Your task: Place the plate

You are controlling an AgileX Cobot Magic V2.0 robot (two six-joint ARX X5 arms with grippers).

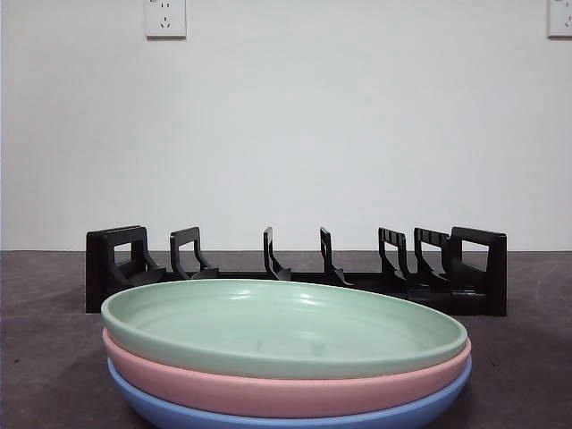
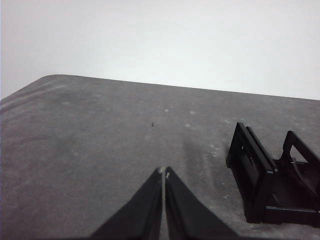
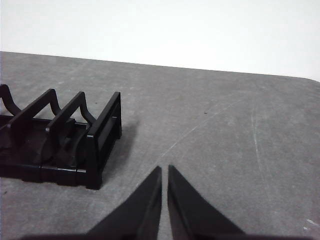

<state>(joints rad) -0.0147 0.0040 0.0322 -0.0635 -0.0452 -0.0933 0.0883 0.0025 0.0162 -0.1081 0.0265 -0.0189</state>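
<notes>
Green plate (image 1: 284, 323) is topping the stack, rack (image 1: 295, 268) waiting behind; both grippers (left gripper (image 2: 163, 173), right gripper (image 3: 164, 170)) are sitting closed, empty—pinch only its rim.

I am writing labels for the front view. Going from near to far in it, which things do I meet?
Stack of three plates: blue plate at the bottom, pink plate, green plate on top → black plate rack → white wall with sockets.
</notes>
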